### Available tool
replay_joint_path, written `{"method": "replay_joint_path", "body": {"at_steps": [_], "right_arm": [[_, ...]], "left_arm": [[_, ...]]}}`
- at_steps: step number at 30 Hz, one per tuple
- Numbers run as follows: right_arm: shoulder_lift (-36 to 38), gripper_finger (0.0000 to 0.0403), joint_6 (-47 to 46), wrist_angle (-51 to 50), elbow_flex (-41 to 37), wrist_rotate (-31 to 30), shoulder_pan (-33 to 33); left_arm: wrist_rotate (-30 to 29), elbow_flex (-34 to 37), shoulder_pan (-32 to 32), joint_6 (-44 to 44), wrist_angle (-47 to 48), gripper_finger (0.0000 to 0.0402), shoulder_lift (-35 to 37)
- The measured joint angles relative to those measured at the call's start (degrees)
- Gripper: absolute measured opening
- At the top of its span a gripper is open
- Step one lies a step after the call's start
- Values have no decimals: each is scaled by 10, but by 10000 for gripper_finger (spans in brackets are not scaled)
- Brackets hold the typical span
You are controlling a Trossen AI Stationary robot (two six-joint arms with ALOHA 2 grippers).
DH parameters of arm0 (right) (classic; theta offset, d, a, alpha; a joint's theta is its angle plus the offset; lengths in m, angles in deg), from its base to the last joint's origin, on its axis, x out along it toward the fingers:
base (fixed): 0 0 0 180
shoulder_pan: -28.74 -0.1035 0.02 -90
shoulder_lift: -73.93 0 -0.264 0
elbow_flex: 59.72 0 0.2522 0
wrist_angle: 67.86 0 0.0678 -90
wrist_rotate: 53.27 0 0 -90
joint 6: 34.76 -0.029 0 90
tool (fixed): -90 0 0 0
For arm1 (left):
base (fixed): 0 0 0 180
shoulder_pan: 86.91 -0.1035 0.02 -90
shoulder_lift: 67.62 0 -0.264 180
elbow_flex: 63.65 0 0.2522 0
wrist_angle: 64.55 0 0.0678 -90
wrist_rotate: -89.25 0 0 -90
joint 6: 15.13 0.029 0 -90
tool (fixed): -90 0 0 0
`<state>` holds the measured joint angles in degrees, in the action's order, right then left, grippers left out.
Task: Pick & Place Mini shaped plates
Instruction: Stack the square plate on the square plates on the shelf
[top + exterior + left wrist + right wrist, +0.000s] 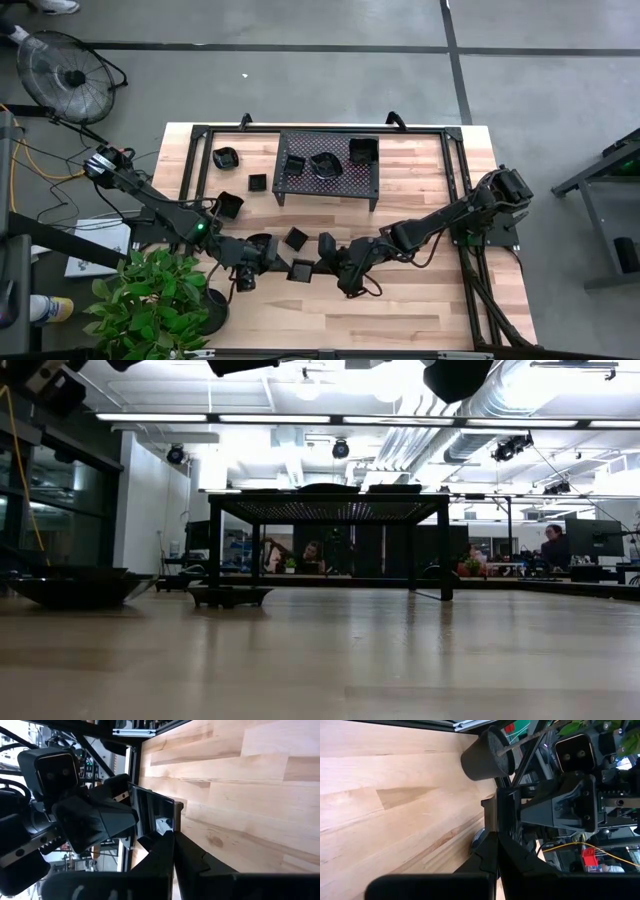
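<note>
Dark fingers of both grippers meet on one small square plate [302, 270] near the front middle of the wooden table [420, 300]. Seen from above, the left gripper [285, 266] reaches in from the left and the right gripper [322, 267] from the right, so the two arms face each other across the dish. Each wrist view shows its own two fingers pressed together on a thin edge of that plate [155, 817], which is held flat between them, with the opposite gripper's body close behind it [497, 815]. Just beside the pair, toward the back, lie another square plate [296, 238] and a dark dish [327, 243] next to the left arm's wrist. Farther left sit a square plate [229, 205] by the left arm, a smaller one [257, 182] and a rounded one [226, 157] near the table's back left corner. A black mesh rack [300, 185] stands at the back centre, carrying a square plate [363, 150], a round dish [325, 165] and another [294, 164]. The low view looks under that rack [330, 510], with a shallow dish [70, 585] at its left and people at desks in the room behind. On the table's front left corner is a potted plant [150, 290], and a fan [65, 70] stands on the floor at back left.
</note>
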<state>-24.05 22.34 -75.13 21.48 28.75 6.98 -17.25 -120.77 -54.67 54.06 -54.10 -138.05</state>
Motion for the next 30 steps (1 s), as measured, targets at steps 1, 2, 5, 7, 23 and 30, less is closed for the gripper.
{"method": "replay_joint_path", "body": {"at_steps": [1, 2, 5, 7, 23, 30], "right_arm": [[0, 0, 0, 0, 0, 0, 0], [0, 0, 0, 1, 0, 0, 0], [0, 0, 0, 0, 0, -2, 0], [0, 1, 0, 1, 0, -3, 0], [0, 100, 18, -3, 0, -27, 0], [0, 139, 20, -5, 0, -126, -12]], "left_arm": [[2, 0, 0, 1, 0, 0, 0], [3, 0, 0, 3, 0, 0, 0], [3, 0, 0, 11, 0, 0, 0], [4, 0, 0, 11, 0, 0, 0], [4, 0, 0, 11, -2, 0, 0], [-52, 0, 0, 12, -2, 0, 0]]}}
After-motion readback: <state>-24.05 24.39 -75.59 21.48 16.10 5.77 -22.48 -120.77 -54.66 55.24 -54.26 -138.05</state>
